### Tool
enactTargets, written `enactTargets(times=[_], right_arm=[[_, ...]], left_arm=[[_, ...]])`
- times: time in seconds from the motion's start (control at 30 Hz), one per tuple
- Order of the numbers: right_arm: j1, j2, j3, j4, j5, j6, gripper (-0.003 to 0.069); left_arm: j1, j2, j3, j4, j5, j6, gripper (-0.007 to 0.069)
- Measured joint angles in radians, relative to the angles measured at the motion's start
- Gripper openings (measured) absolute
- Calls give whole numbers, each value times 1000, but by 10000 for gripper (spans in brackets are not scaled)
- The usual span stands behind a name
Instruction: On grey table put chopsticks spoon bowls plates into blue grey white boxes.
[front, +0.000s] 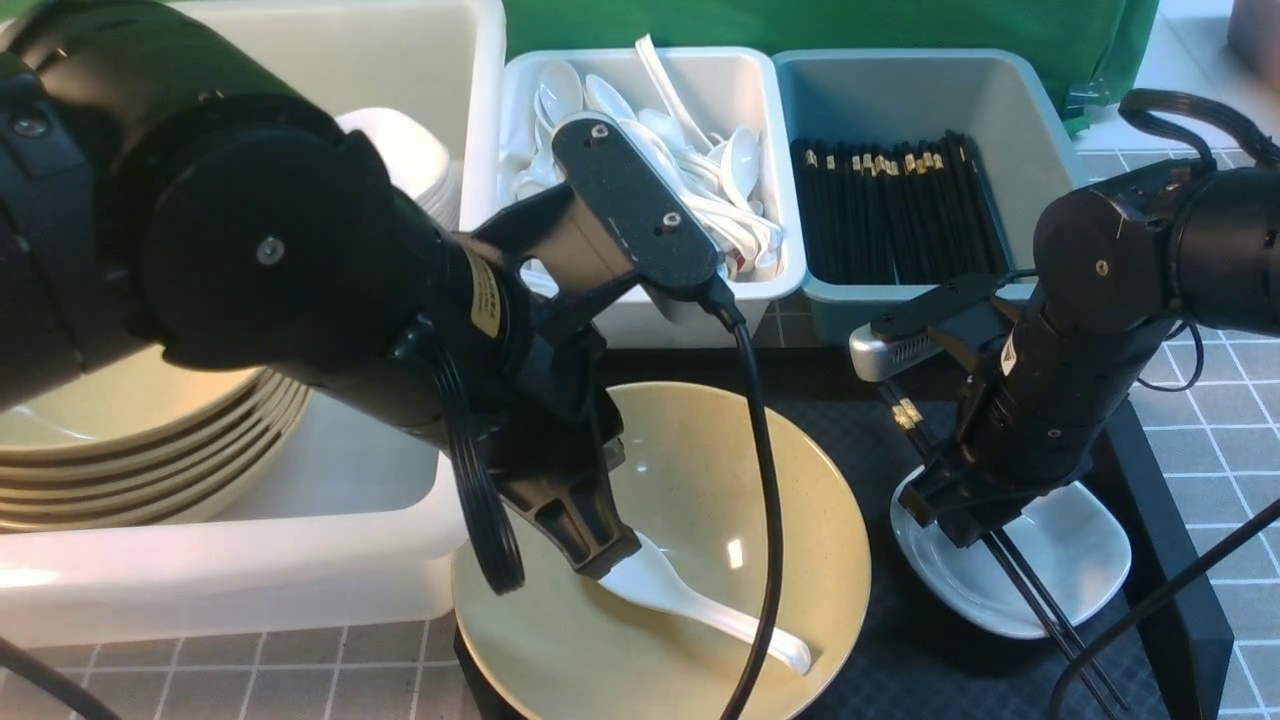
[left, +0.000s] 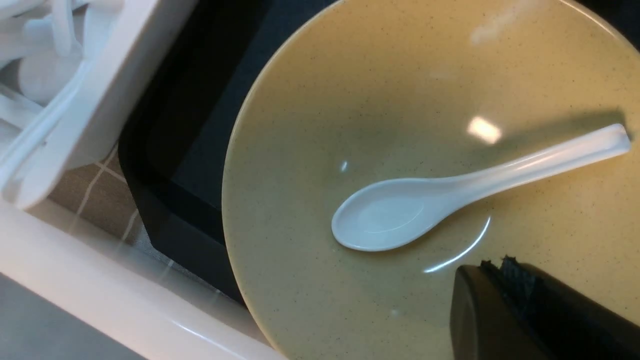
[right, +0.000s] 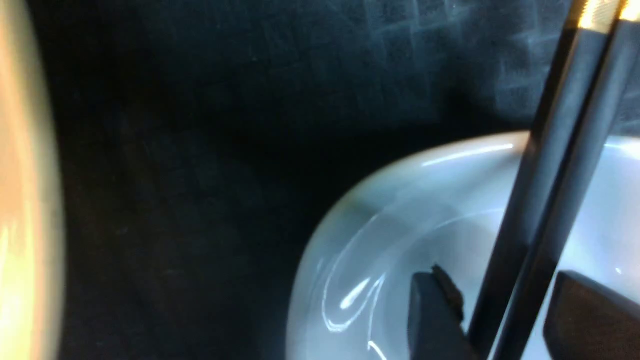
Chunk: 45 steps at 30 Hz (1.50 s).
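Black chopsticks (front: 1040, 600) with gold bands lie across a white plate (front: 1085, 560) in the front view, the right gripper (front: 955, 515) over them, while a white spoon (front: 690, 600) rests in an olive-yellow bowl (front: 790, 500) beneath the left gripper (front: 605, 560). The left wrist view shows that gripper's fingertips (left: 492, 267) pressed together beside the spoon. In the right wrist view, the other gripper's fingers (right: 590, 320) stand spread around the chopsticks.

White spoon (front: 690, 600) lies in the olive-yellow bowl (front: 800, 500).
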Motion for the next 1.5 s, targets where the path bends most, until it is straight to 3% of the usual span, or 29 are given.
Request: enactTargets(times=[0.13,0.3,0.7,0.87,1.03,1.17,1.37,1.5], right_arm=[[0,0,0,0,0,-1,273],[0,0,0,2,0,-8,159],[0,-76,-5,2,21,-52,157],[-1,-162,-106,1,36,-78,157],[-34,-145,-297,0,7,-84,157],[-90,-56,-471,-1,-79,-64,157],[-147,110,-631,-2,-323,61,157],[-177,234,-674,-2,-504,149,157]], left_arm=[[0,0,0,3,0,0,-8],[0,0,0,10,0,0,-8],[0,0,0,31,-18,0,-8],[9,0,0,25,-129,-1,-8],[130,47,-85,-83,-225,17,-8],[252,120,-197,-225,-266,136,-8],[277,159,-247,-380,-424,256,-8],[277,161,-247,-396,-447,273,-8]])
